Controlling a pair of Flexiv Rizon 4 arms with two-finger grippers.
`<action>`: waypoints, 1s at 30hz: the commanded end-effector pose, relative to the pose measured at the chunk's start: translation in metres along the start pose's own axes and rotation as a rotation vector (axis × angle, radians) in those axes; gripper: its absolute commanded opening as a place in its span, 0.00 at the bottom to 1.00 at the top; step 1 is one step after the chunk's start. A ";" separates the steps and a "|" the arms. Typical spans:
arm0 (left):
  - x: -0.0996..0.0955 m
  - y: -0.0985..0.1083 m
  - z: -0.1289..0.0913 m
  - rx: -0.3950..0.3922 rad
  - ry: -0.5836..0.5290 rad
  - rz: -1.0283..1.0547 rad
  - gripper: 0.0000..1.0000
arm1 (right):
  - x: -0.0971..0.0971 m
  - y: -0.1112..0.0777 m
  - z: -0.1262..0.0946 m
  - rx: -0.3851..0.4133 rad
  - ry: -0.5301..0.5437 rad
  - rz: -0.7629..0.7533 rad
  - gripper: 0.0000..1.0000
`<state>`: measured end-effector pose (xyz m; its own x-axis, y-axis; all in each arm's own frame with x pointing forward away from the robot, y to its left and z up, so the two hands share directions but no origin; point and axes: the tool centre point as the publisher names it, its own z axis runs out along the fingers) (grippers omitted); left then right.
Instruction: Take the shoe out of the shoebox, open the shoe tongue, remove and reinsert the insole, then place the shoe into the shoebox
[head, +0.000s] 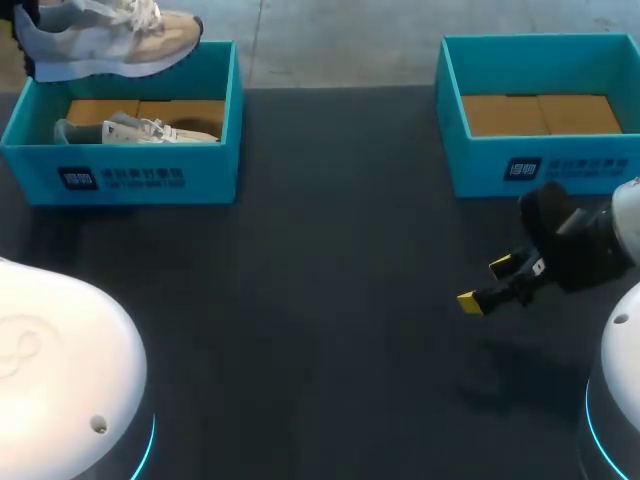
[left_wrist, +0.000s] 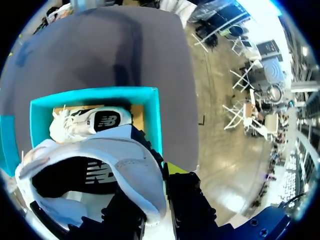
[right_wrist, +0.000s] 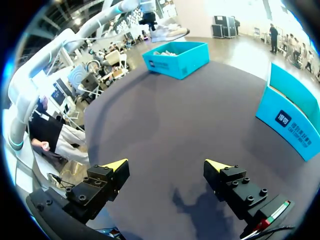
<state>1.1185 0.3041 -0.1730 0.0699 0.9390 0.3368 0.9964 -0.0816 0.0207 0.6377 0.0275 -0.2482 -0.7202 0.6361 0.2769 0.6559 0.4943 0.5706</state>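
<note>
A pale grey-and-beige laced sneaker (left_wrist: 100, 170) with a white sole and dark lining fills the left wrist view. The left gripper (left_wrist: 152, 192) is clenched on its heel collar, one black finger outside the rim and the other inside the shoe. Seen from the head camera, this sneaker (head: 110, 40) hangs in the air, roughly level, above the far rim of an open-topped teal cardboard shoebox (head: 230, 110) that stands at the far left corner of the dark grey desk (head: 330, 250). Inside that shoebox sits a second pale sneaker (head: 140, 130) upright on the brown floor. A second teal box (head: 540, 170) sits at the far right corner, well apart from the first, showing only its brown cardboard bottom. Just in front of it, over the desk's right side, hangs the right gripper (head: 495, 285), its yellow-tipped fingers spread wide with nothing between them. White rounded arm bases (head: 60, 370) rise at the desk's near corners.
</note>
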 end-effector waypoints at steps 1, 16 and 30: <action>0.007 0.001 0.004 -0.035 -0.004 0.057 0.00 | 0.001 -0.001 -0.001 -0.002 0.000 -0.001 1.00; 0.018 0.015 0.012 -0.056 -0.023 0.091 0.00 | 0.001 -0.001 -0.001 -0.002 0.000 -0.001 1.00; 0.004 0.040 0.036 -0.116 -0.018 0.087 0.00 | 0.001 -0.001 -0.001 -0.002 0.000 -0.001 1.00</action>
<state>1.1565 0.3175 -0.1991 0.1584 0.9327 0.3239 0.9750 -0.1996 0.0980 0.6377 0.0275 -0.2482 -0.7202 0.6361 0.2769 0.6559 0.4943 0.5706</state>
